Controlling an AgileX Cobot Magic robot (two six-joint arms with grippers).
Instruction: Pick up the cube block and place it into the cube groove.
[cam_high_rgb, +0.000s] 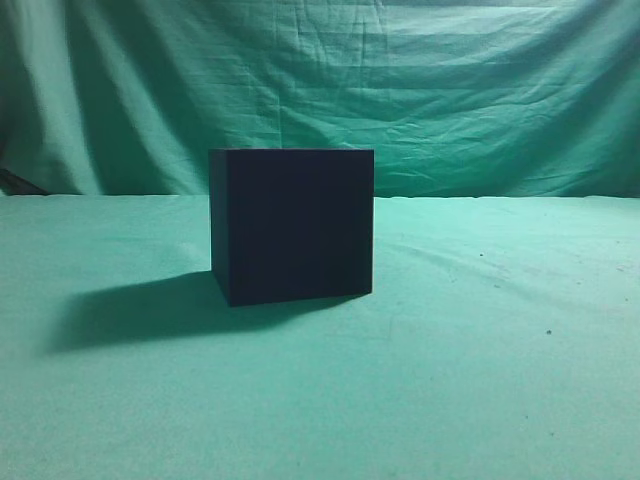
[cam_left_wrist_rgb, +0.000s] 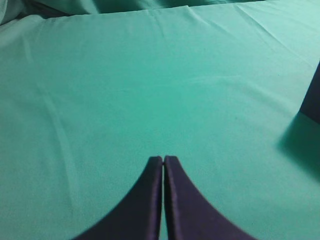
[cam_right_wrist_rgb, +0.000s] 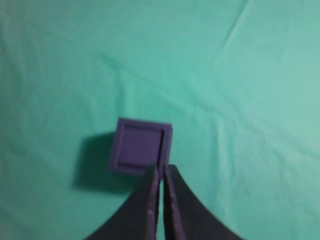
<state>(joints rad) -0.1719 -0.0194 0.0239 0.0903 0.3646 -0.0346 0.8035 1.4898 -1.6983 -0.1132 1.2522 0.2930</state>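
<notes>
The large near-black box (cam_high_rgb: 290, 225) stands on the green cloth, and no small cube shows beside it in the exterior view. In the right wrist view I look down on a purple box (cam_right_wrist_rgb: 167, 145). A lighter square face, apparently the cube block (cam_right_wrist_rgb: 141, 142), sits inside the box's rim in the cube groove. Thin dark gaps run along its right and lower sides. My right gripper (cam_right_wrist_rgb: 161, 170) is shut and empty, well above the box's near right edge. My left gripper (cam_left_wrist_rgb: 163, 160) is shut and empty over bare cloth. The box's edge (cam_left_wrist_rgb: 314, 95) shows at the far right of the left wrist view.
The green cloth (cam_high_rgb: 480, 330) covers the table and hangs as a backdrop (cam_high_rgb: 450, 90). The box casts a long shadow (cam_high_rgb: 140, 310) to its left. Neither arm shows in the exterior view.
</notes>
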